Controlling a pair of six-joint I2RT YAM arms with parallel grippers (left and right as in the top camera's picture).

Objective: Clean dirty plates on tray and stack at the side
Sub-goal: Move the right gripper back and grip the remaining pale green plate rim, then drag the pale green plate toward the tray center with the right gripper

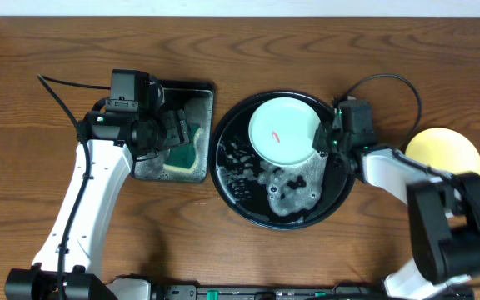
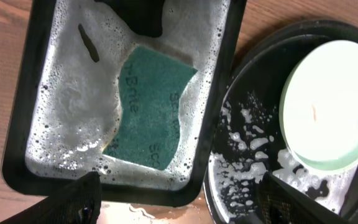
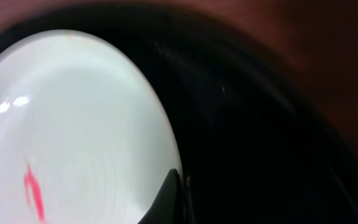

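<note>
judging this as the scrub step for the mint plate [image 1: 283, 133]: finding it lying inside the tray [image 1: 252, 208], toward the far rim, red smear [image 1: 278, 138] facing up and not yet wiped. finding the right gripper [image 1: 323, 138] reaching in over the tray's right rim, one fingertip [image 3: 166, 198] resting on the plate's edge; not managing to tell whether clamping or merely touching, with the other finger out of sight. finding the left gripper [image 1: 182, 133] left of the tray, hanging spread wide over the green sponge [image 2: 151, 112] in the soapy sponge tray [image 2: 23, 124], gripping nothing. probably needing next to drop onto the sponge, pinch it, and carry it across to the smear while steadying the plate. seeing a yellow plate [image 1: 444, 150] lying right of the tray, partly covered by the right arm; seeing no third plate anywhere. getting mostly blur from the right wrist view.
</note>
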